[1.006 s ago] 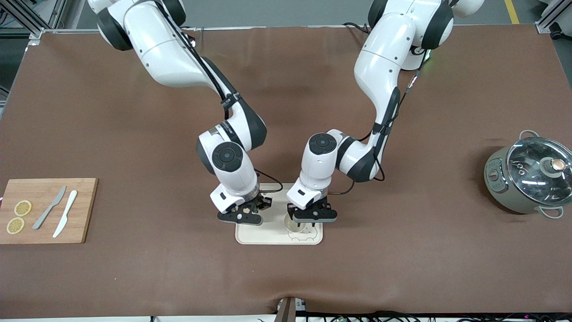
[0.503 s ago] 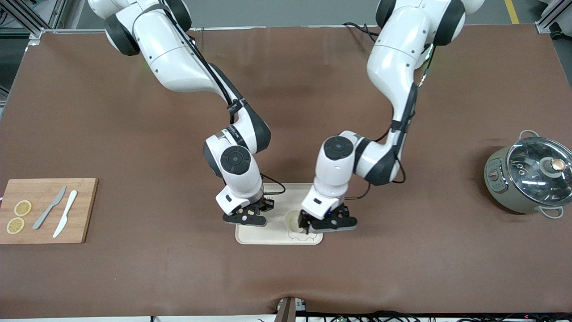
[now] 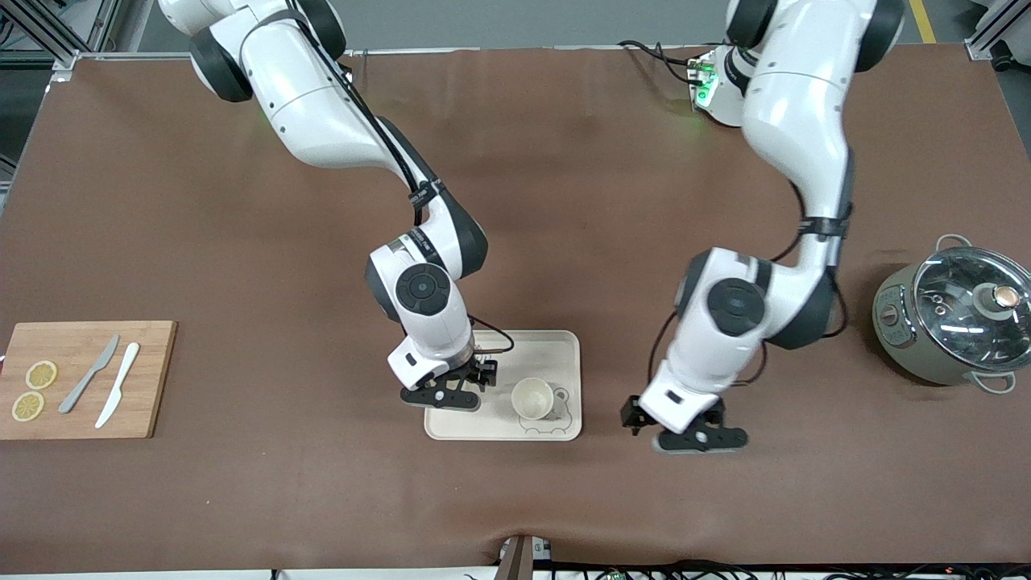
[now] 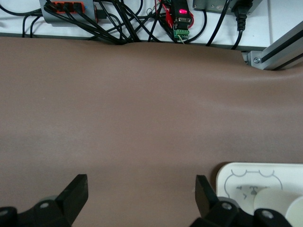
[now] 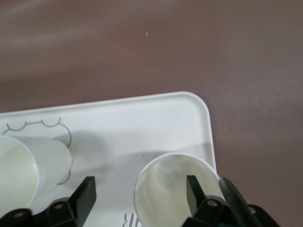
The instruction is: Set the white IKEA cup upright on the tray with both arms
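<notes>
The cream tray point(image 3: 556, 354) lies mid-table, with a white cup point(image 3: 532, 398) standing upright on it beside the bear drawing. My right gripper point(image 3: 447, 395) hangs open low over the tray's end nearer the right arm. In the right wrist view my right gripper point(image 5: 139, 189) is over a second upright white cup point(image 5: 170, 179), with one finger point(image 5: 194, 189) over its mouth; the first cup point(image 5: 28, 170) stands apart on the tray point(image 5: 123, 123). My left gripper point(image 3: 683, 431) is open and empty over the bare table beside the tray. In the left wrist view my left gripper point(image 4: 141, 189) shows wide open, with the tray corner point(image 4: 246, 172) and cup point(image 4: 277, 201) alongside.
A wooden cutting board point(image 3: 153, 379) with two lemon slices and two knives lies at the right arm's end. A grey pot with a glass lid point(image 3: 954, 318) stands at the left arm's end. Cables point(image 4: 123, 19) run along the table edge.
My left gripper has moved off the cup and away from the tray toward the left arm's end, leaving the cup standing in plain view. The right gripper has barely shifted.
</notes>
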Robot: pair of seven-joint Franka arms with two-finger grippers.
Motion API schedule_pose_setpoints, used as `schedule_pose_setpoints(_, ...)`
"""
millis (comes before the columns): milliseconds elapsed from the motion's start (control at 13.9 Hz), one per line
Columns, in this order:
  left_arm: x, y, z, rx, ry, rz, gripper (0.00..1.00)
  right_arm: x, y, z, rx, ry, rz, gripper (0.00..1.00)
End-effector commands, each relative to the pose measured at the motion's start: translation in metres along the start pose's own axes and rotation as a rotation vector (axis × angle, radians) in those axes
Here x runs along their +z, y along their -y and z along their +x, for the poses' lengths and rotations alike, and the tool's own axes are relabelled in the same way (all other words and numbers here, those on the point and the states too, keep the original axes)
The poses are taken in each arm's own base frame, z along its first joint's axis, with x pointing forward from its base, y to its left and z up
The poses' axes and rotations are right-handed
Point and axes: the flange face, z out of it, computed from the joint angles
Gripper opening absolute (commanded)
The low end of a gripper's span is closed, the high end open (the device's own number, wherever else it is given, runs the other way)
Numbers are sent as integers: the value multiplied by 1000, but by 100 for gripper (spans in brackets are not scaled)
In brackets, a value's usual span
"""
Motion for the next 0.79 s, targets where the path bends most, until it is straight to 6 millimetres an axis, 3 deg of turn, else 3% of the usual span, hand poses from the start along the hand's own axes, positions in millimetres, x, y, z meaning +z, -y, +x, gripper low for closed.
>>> schedule_pose_setpoints(0,-37,72,14,43,87,-84,100,-30,-24,22,48,14,-20,100)
schedule_pose_setpoints(216,-55,145,20,140,158,-78,100,-59,-66,55,82,11,-21,100)
schedule_pose_setpoints(359,-54,173,21,142,163,-73,100,-78,-97,70,30,40,-47,100)
schedule_pose_setpoints(431,-55,177,21,136,164,-72,100,-92,-121,84,35,42,-48,100)
schedule_pose_setpoints(575,-67,175,20,124,160,-68,100,-126,-150,102,48,20,-36,100)
schedule_pose_setpoints(719,-88,166,5,87,189,-57,100,-141,-180,112,13,33,-50,100)
